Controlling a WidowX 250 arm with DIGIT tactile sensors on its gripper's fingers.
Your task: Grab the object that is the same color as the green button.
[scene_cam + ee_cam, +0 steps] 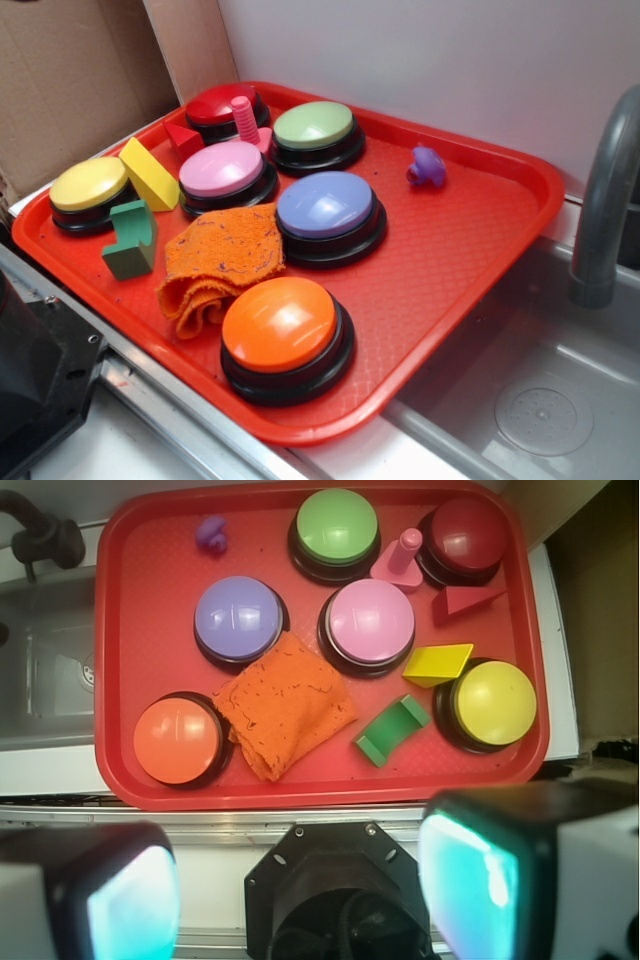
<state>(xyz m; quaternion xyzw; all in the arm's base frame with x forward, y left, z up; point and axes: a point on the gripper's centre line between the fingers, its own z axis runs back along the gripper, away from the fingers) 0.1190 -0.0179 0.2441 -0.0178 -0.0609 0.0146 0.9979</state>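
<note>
While gripper (pixel 300 900) hangs open, green block (pixel 391 730) near tray (pixel 130 600) edge.

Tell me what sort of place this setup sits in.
Probably a mock kitchen counter used for robot tests. A grey sink basin with a faucet lies beside the red tray of dome buttons and blocks, and cardboard stands behind it.
</note>
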